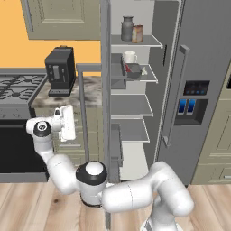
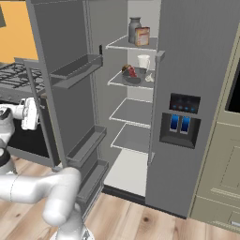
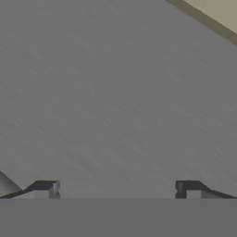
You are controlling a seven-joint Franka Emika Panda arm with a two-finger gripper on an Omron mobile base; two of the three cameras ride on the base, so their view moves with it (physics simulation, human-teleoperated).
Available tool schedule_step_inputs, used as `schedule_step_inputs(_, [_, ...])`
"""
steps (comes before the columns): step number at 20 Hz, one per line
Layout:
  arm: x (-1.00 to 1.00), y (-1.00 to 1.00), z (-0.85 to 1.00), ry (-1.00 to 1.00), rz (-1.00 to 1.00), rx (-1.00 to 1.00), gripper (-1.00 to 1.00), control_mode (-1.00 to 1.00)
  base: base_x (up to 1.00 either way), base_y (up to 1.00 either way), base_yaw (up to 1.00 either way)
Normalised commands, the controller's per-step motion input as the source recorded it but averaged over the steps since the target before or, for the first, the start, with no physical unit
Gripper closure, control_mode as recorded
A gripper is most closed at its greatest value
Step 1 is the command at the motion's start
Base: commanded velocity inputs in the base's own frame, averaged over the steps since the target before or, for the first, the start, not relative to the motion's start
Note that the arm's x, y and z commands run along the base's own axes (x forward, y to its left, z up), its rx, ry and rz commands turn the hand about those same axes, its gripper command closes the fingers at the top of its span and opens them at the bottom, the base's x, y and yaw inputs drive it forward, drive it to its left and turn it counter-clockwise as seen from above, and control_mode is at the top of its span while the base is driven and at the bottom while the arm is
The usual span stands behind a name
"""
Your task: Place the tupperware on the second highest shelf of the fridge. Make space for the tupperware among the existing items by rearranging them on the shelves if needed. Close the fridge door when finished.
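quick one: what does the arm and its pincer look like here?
Glossy white rounded arm links with dark grey joint rings and caps, one at the elbow, one near the wrist. White boxy hand. The pincer has two small dark grey square fingertips. No cables visible, but a small dark logo on the round cap near the wrist.

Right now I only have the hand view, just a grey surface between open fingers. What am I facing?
Observer: Apparently the outer face of the fridge door, which stands wide open; the gripper is on its outside.
Operator: Is the tupperware in yet?
Observer: Yes, the tupperware sits on the second highest shelf, by the white mug.
Operator: And the top shelf?
Observer: The jug and carton stand there side by side.
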Motion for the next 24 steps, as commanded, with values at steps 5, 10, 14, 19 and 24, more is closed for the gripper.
schedule_step_inputs(5, [-0.57,-1.00,-0.14,0.02,-0.30,0.00,-1.00,-1.00,0.00,0.00,0.00])
schedule_step_inputs(10, [-0.24,-1.00,0.00,0.00,-0.25,0.00,-1.00,-1.00,0.00,0.00,0.00])
schedule_step_inputs(14, [0.00,-1.00,0.00,0.00,-0.13,0.00,-1.00,-1.00,0.00,0.00,0.00])
schedule_step_inputs(19, [0.07,-1.00,0.00,-0.03,0.00,0.04,-1.00,-1.00,0.00,0.00,0.00])
schedule_step_inputs(24, [0.11,-1.00,0.00,-0.11,0.00,0.09,-1.00,-1.00,0.00,0.00,0.00])
